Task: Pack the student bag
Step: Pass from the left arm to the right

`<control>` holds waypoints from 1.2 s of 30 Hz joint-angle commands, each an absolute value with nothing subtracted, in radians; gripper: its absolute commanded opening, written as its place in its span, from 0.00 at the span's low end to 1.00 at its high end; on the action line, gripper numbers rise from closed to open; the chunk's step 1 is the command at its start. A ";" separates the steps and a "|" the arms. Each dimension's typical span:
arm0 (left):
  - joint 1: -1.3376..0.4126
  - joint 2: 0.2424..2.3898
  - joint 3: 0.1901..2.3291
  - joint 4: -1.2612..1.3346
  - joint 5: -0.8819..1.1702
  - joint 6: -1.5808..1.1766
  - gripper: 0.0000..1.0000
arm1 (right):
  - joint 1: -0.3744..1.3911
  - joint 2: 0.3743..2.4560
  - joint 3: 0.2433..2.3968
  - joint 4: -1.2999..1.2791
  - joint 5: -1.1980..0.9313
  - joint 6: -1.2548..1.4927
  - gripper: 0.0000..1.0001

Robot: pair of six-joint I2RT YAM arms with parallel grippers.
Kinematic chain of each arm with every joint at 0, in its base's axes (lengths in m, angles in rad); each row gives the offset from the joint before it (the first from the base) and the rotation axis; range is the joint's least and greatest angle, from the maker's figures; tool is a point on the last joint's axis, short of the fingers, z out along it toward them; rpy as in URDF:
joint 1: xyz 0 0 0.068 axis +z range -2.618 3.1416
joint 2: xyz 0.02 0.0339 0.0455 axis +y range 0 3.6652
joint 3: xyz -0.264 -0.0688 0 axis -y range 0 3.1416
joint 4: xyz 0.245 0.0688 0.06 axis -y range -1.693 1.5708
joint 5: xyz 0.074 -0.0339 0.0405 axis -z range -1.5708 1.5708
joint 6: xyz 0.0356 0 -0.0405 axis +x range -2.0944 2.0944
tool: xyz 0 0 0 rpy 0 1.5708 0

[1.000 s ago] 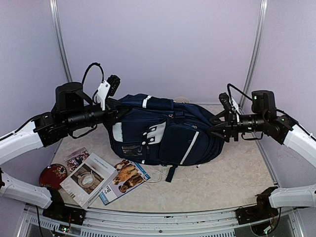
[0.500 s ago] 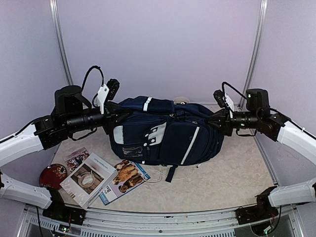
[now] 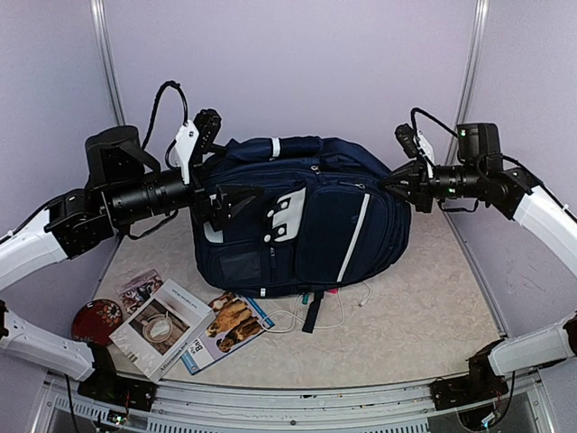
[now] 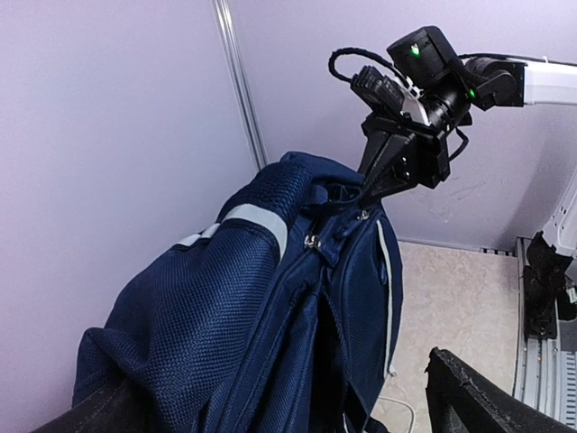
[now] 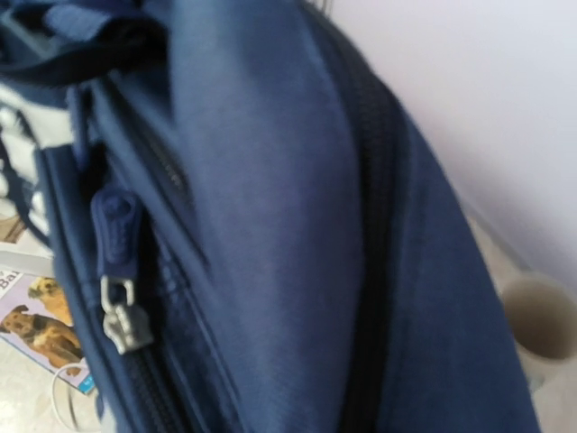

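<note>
The left gripper (image 3: 229, 204), jaws spread wide, sits against the left flank of the student bag (image 3: 315, 236). The navy fabric lies between its fingers (image 4: 487, 401) but is not pinched. The bag stands upright in the middle of the table (image 3: 424, 316), white-striped front toward the camera, with booklets (image 3: 194, 329) and a white cable (image 3: 335, 317) at its foot. At the bag's upper right corner, the right gripper (image 3: 390, 183) is clamped on its edge beside the zipper.
</note>
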State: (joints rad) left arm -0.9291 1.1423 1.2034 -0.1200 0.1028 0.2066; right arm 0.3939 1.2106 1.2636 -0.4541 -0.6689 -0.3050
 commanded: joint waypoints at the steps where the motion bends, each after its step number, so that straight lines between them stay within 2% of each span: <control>1: -0.957 1.176 1.295 -0.072 0.129 0.293 0.99 | 0.416 1.221 1.373 -0.423 -0.843 -0.393 0.00; 8: -0.909 1.119 1.192 -0.018 0.000 0.245 0.99 | 0.416 1.205 1.383 -0.418 -0.666 -0.430 0.00; 12: -0.777 1.066 1.092 -0.011 0.047 0.161 0.99 | 0.414 1.166 1.348 -0.386 -0.608 -0.449 0.00; 16: -0.659 0.998 0.971 0.020 0.145 0.122 0.99 | 0.414 1.141 1.321 -0.364 -0.637 -0.467 0.00; 22: -0.609 0.972 0.952 -0.012 0.197 0.116 0.99 | 0.415 1.158 1.354 -0.400 -0.659 -0.501 0.00; 26: -0.679 1.018 1.067 -0.089 0.233 0.159 0.94 | 0.414 1.176 1.381 -0.402 -0.711 -0.528 0.00; 30: -0.883 1.104 1.249 -0.170 0.154 0.246 0.89 | 0.414 1.202 1.420 -0.424 -0.780 -0.562 0.00; 32: -0.957 1.166 1.309 -0.179 0.098 0.260 0.90 | 0.414 1.211 1.422 -0.419 -0.797 -0.566 0.00; 36: -0.989 1.316 1.411 -0.231 0.081 0.268 0.98 | 0.416 1.227 1.424 -0.421 -0.827 -0.588 0.00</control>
State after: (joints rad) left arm -0.9756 1.1927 1.3357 -0.1467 0.1402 0.2310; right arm 0.4095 1.2312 1.3624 -0.5255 -0.7246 -0.5659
